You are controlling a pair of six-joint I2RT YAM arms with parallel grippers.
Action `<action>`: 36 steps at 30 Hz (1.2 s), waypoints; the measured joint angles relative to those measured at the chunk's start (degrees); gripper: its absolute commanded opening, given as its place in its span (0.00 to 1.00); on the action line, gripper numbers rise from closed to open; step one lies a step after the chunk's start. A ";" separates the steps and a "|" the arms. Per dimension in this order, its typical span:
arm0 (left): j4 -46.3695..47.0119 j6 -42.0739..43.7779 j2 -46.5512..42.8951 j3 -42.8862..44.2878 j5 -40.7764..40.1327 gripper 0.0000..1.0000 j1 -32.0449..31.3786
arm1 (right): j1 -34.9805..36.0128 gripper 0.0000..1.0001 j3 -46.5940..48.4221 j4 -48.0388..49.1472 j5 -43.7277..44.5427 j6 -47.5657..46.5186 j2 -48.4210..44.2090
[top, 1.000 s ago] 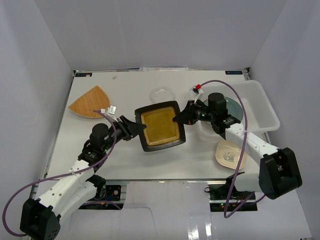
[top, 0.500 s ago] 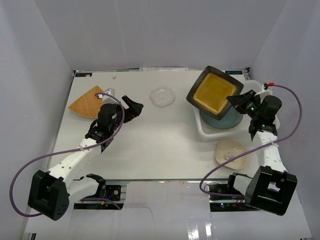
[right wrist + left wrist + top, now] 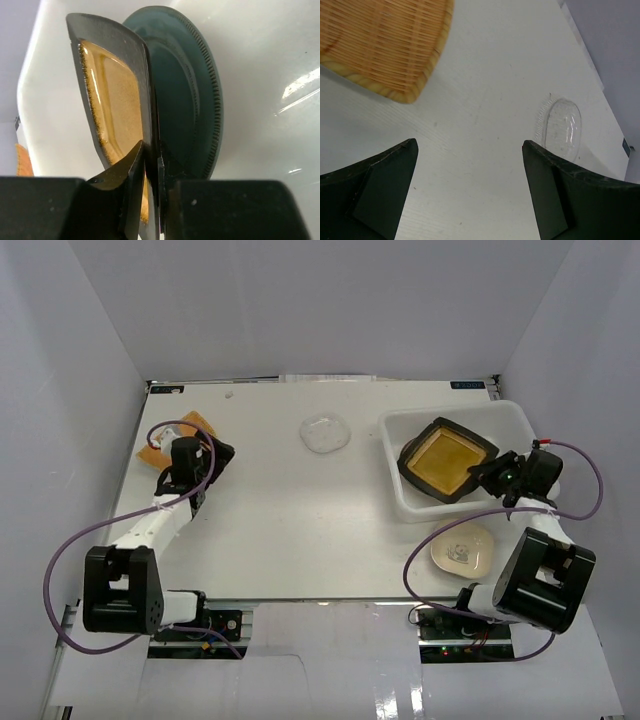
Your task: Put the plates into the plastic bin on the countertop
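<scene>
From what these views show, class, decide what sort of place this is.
Most likely a robot lab test cell, not a home kitchen: plain white walls box in a white tabletop, and a left arm and right arm are bolted at its near edge.

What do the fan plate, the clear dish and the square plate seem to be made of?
Fan plate: woven straw or bamboo, matt; its strands show.
Clear dish: glass or clear plastic; the countertop shows through.
Square plate: likely glazed ceramic; glossy highlights on black rim and yellow centre.
</scene>
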 measured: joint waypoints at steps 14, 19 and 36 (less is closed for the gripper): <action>-3.04 -2.14 8.44 0.00 5.90 0.96 24.02 | 7.52 0.90 9.51 -9.18 20.83 -8.52 2.14; -1.25 -2.12 12.22 -0.02 8.00 0.95 26.86 | 11.56 0.90 9.75 -10.25 33.35 -10.71 -1.73; 8.92 -1.86 25.55 7.82 16.92 0.00 27.54 | 12.52 0.90 9.01 -12.68 35.74 -14.10 -15.15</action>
